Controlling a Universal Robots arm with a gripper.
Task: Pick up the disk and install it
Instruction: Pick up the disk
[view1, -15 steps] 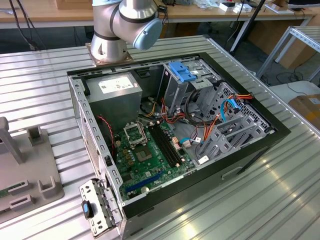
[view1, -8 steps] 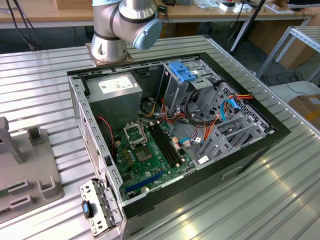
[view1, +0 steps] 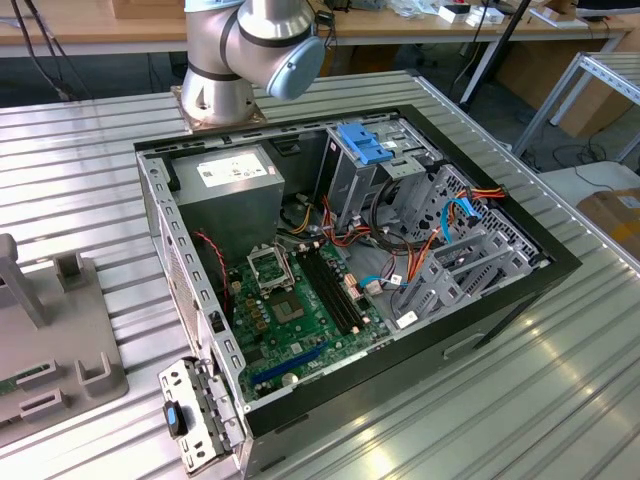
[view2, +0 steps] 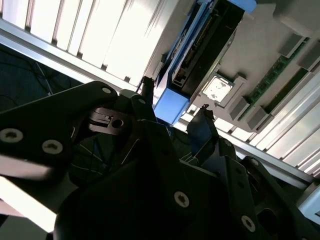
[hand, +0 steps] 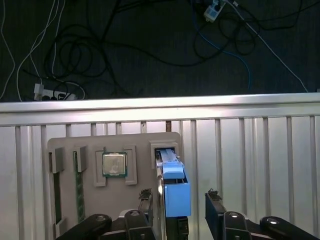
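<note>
Two black fingers (hand: 214, 202) wide, astride the upright grey metal disk (hand: 176, 192) in its blue plastic carrier — looks stiff, weighty, shock-sensitive; wants pinching across flat faces.

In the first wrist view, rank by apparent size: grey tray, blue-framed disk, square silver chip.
Flat grey tray
blue-framed grey metal disk
square silver chip
The disk stands nearer the camera, so its place over the chip is unsure.
</note>
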